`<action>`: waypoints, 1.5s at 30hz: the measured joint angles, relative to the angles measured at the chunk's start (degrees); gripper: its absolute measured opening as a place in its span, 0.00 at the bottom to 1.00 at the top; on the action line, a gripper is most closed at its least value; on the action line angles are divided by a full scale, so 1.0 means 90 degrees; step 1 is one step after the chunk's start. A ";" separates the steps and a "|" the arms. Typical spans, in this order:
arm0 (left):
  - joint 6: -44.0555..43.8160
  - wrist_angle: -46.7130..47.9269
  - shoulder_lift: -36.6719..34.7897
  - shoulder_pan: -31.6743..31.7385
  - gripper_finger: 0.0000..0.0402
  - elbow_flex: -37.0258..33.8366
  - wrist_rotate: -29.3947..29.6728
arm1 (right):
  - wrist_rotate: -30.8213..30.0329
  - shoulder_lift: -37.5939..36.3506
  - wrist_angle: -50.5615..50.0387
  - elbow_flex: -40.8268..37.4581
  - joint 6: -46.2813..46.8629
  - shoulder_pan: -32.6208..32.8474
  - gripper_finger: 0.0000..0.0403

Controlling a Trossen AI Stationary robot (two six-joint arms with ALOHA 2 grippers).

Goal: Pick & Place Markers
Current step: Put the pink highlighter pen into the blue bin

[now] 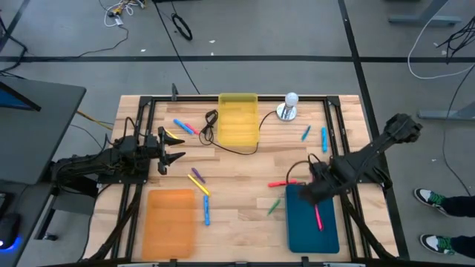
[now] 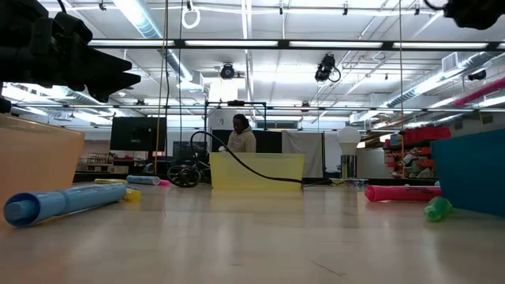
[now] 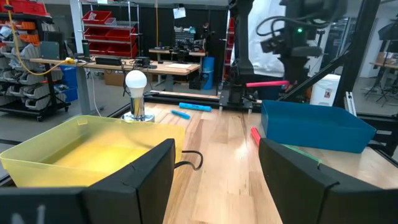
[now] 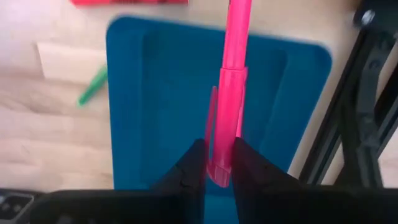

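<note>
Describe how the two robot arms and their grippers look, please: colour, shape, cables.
Both arms are black and jointed, built of blocky segments. The left gripper ends in two pointed black fingers, broad and angular seen from its wrist. The right gripper has two narrow, dark, tapered fingers. A thin black cable loops beside the right arm. I see no markings.
</note>
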State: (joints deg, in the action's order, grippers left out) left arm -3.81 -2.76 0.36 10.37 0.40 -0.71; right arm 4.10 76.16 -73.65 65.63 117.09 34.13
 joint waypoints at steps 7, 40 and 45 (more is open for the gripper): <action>0.0002 0.0000 -0.0001 0.0000 0.59 0.0000 0.0001 | 0.0002 0.0264 0.0460 0.0000 0.0689 0.0799 0.11; 0.0002 0.0000 0.0000 0.0000 0.59 0.0000 0.0000 | 0.0201 0.1452 0.1574 -0.0002 0.1721 0.1970 0.11; 0.0000 0.0000 -0.0002 0.0000 0.59 0.0000 0.0000 | 0.0217 0.1852 0.1710 0.0000 0.1584 0.1969 0.11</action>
State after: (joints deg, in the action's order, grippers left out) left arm -3.81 -2.76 0.34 10.37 0.40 -0.71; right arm 6.05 92.83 -58.26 65.63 131.35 51.86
